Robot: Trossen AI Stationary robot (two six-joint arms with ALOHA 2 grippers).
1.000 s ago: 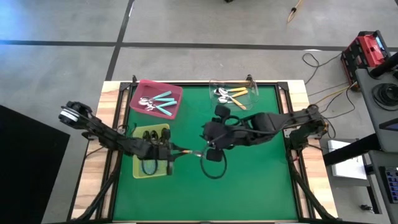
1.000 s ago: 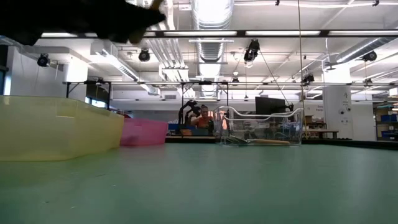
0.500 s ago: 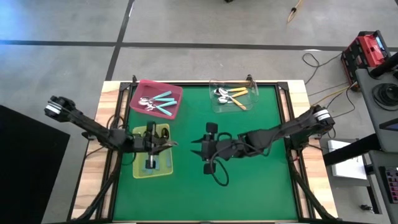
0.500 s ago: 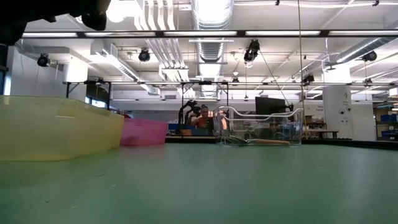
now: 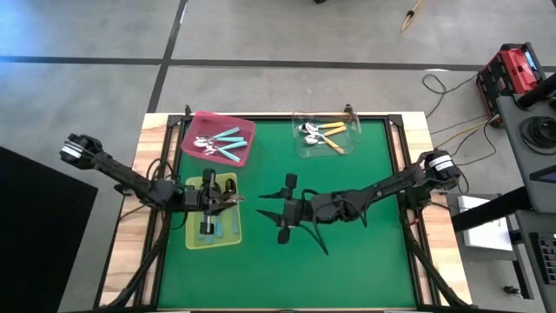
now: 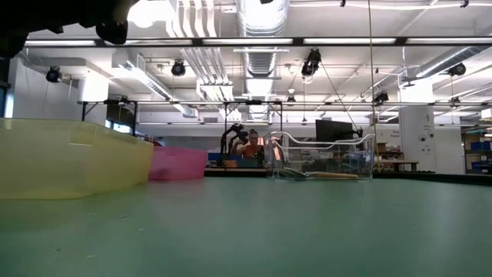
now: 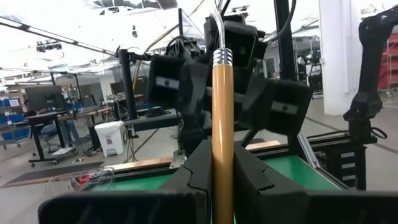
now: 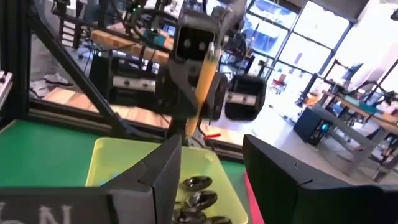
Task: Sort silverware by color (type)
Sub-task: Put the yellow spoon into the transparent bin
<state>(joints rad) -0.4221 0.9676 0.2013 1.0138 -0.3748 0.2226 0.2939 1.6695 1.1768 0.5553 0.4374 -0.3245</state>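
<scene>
**Orange-handled spoon poised over the yellow-green tray**

Left gripper (image 5: 228, 202) is pinching a slim orange-handled spoon with a metal neck (image 7: 222, 124); in the left wrist view the handle is standing upright between our two dark fingers (image 7: 200, 168), which are clamped narrowly on it. In the high view we are holding it left of centre, over the right edge of the yellow-green rectangular plastic tray (image 5: 195, 239), where light blue-handled spoons (image 5: 222, 229) are lying. We judge that this spoon does not belong there by colour, since the other orange-handled spoons (image 5: 330, 137) are sitting in the clear rectangular tray (image 5: 300, 149) at the upper right of the green table mat (image 5: 365, 261).

Our right gripper (image 5: 265, 212) is hanging near the middle of the frame, just right of the yellow-green tray, its fingers spread wide and carrying nothing. It is facing the left gripper across a small gap; in the right wrist view we are looking straight at the orange handle.

Teal-green-handled spoons (image 5: 228, 144) are resting in the pink rectangular tray (image 5: 246, 124) at the upper left. From table height we are seeing all three trays, with a person far off in the room behind.

We are reading this as a carry in progress, with the orange spoon needing to go to the clear tray.
</scene>
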